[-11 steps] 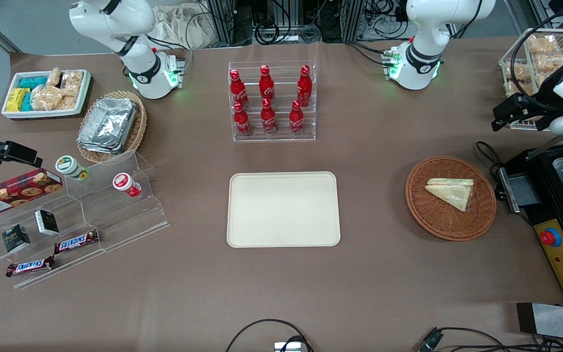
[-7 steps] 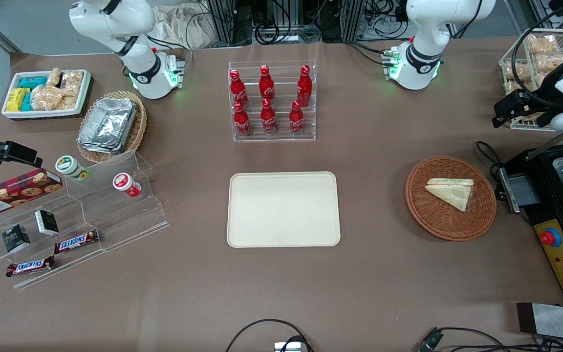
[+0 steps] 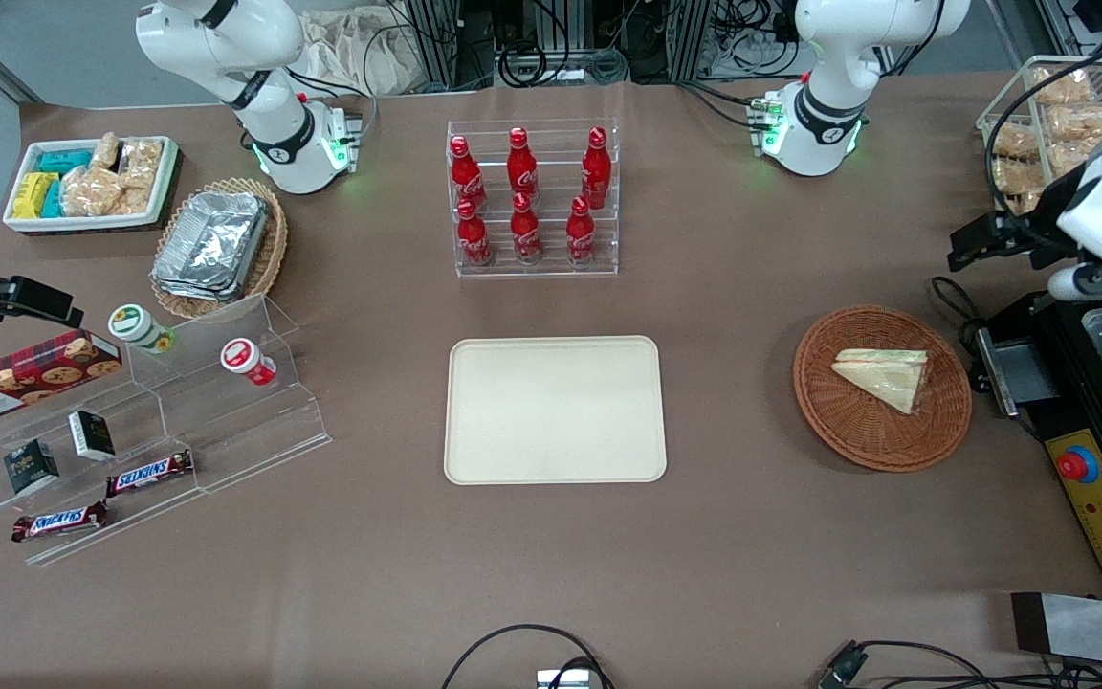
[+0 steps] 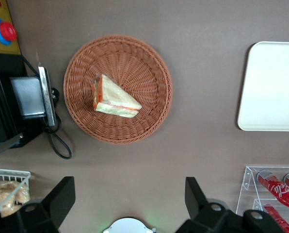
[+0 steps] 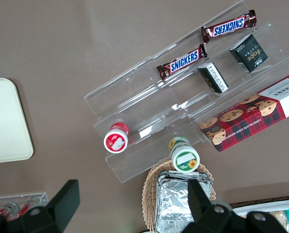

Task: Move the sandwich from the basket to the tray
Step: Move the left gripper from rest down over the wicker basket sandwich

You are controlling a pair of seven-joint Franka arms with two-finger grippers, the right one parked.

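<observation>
High above the basket (image 3: 882, 388), end effector (image 4: 130, 201) spread wide, fingertips in view, sandwich (image 3: 885, 376) unobstructed

- A robotics lab set up as a mock snack shop.
- Franka arm bases (image 3: 297, 144) bolted to a brown-covered table (image 3: 551, 555), cable bundles (image 3: 551, 48) at its edge.
- Acrylic rack of cola bottles (image 3: 532, 196), tiered stand with Snickers bars (image 3: 149, 471).
- Probably an emergency-stop button (image 3: 1077, 465).
</observation>
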